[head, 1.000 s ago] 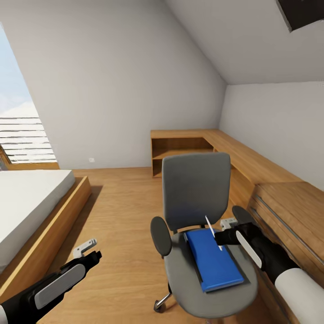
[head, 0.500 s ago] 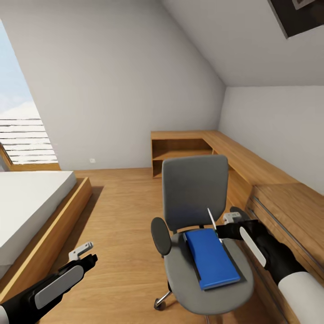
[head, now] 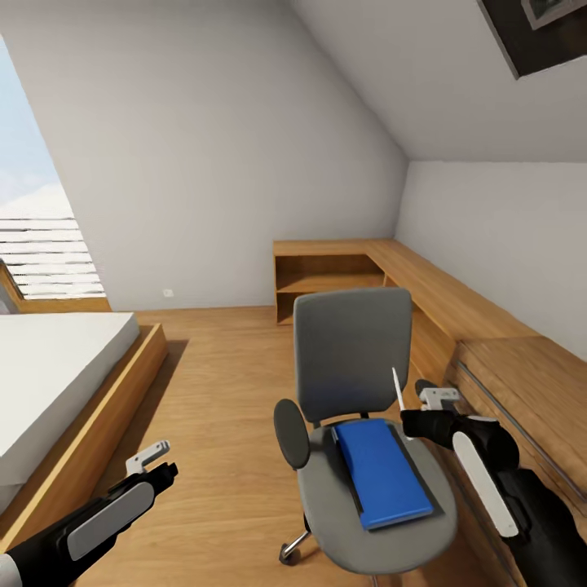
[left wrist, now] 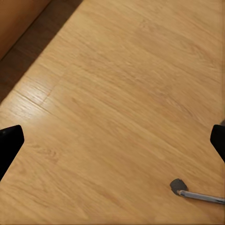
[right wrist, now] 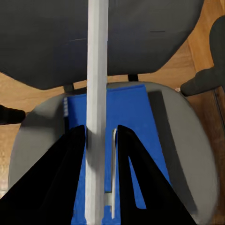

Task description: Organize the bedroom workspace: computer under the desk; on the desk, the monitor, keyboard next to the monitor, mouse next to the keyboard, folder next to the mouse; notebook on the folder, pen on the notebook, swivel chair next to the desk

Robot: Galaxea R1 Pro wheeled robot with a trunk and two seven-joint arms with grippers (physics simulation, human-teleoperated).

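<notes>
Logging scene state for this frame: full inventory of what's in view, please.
swivel chair: 1, grey with dark armrests, centre of floor by the wood unit
folder: 1, bright blue, flat on the chair seat
pen: 1, white, held upright above the folder
shelving unit: 1, light wood, along the far and right walls
bed: 1, white mattress in wooden frame, left
window: 1, left wall, slatted
skylight: 1, dark, top right
left gripper: open, low over the floor
right gripper: shut on pen, over the chair
</notes>
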